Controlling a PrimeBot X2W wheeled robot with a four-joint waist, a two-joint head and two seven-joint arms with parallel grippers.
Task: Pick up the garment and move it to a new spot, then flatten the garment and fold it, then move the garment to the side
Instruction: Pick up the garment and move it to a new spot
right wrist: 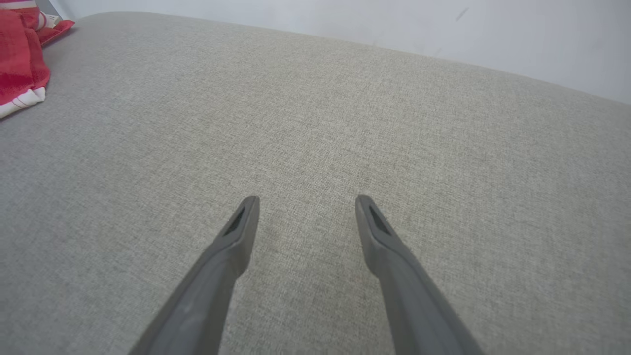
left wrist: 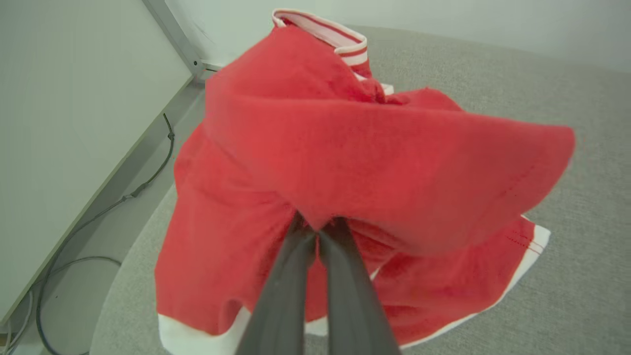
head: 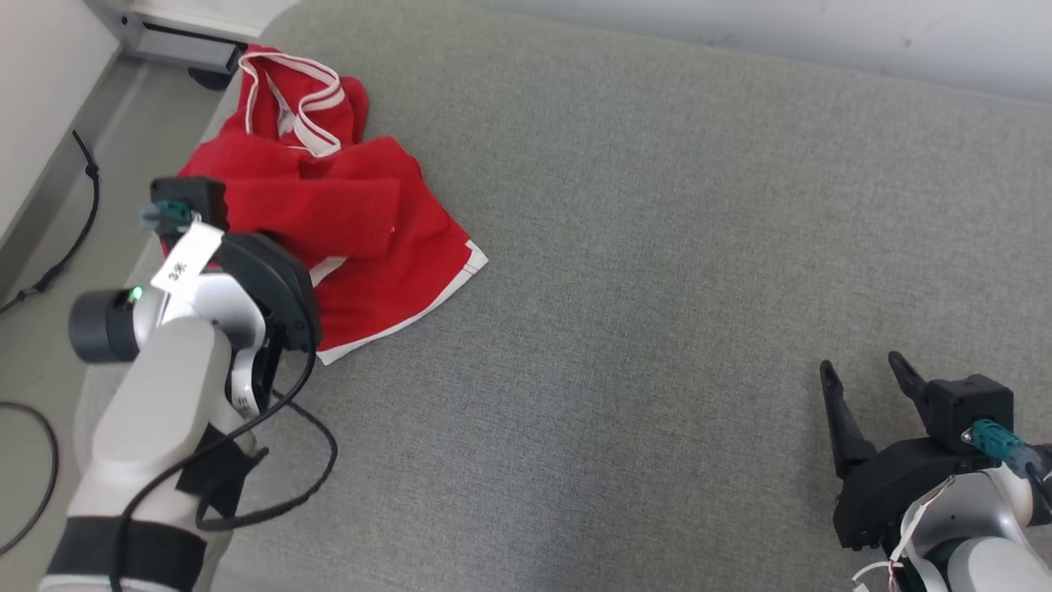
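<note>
Red shirt (head: 370,222) with white trim lies crumpled on the grey cushion (head: 657,288), one fold pinched at the left gripper's (left wrist: 318,228) tips, the right gripper (right wrist: 306,198) wide and well apart from it; the pick-up step seems in hand, and next calls for a lift that carries the cloth clear.

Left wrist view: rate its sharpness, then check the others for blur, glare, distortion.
Left wrist view: the red garment is soft up close where the left gripper pinches it. Head view: evenly lit, no glare, grey upholstery weave sharp. Right wrist view: crisp around the open right gripper, far edge looks bowed by the wide lens.
</note>
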